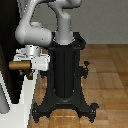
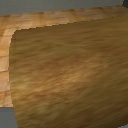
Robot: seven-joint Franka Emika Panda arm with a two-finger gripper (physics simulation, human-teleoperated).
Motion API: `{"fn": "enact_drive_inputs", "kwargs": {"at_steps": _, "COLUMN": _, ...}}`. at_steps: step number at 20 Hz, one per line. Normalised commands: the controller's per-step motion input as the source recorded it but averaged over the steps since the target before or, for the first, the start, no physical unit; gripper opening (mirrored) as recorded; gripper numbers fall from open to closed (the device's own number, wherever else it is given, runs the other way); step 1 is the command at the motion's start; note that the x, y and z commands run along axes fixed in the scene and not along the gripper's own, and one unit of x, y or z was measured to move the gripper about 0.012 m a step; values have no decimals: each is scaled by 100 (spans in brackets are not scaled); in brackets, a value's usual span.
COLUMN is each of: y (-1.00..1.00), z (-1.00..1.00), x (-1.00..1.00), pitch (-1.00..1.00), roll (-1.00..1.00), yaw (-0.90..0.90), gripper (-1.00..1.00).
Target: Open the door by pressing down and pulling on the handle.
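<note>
At the exterior view's left, the door (image 1: 6, 65) is a dark panel set in a white frame (image 1: 24, 97). The handle (image 1: 19, 65), a short tan-brown bar with a darker stub end, sticks out from it. My white gripper (image 1: 29, 68) hangs right at the handle's inner end, its fingers reaching down over the bar. How the jaws stand does not show. The handle (image 2: 70, 70) fills nearly the whole wrist view as a brown grainy surface, very close to the camera, and no fingers appear there.
The black robot pedestal (image 1: 65, 75) stands on the wooden floor (image 1: 107, 70) just to the exterior view's right of the door. A grey vertical pole (image 1: 2, 102) shows at the lower left edge. Wooden floor (image 2: 30, 20) shows past the handle.
</note>
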Motion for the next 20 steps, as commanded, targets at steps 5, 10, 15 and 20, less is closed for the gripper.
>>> {"fn": "enact_drive_inputs", "kwargs": {"at_steps": 5, "y": 100, "z": 0, "x": 0, "pitch": 0, "roll": 0, "yaw": 0, "gripper": -100}}
{"fn": "enact_drive_inputs", "kwargs": {"at_steps": 10, "y": 100, "z": 0, "x": 0, "pitch": 0, "roll": 0, "yaw": 0, "gripper": -100}}
{"fn": "enact_drive_inputs", "kwargs": {"at_steps": 15, "y": 100, "z": 0, "x": 0, "pitch": 0, "roll": 0, "yaw": 0, "gripper": -100}}
{"fn": "enact_drive_inputs", "kwargs": {"at_steps": 20, "y": 60, "z": -60, "x": 0, "pitch": 0, "roll": 0, "yaw": 0, "gripper": -100}}
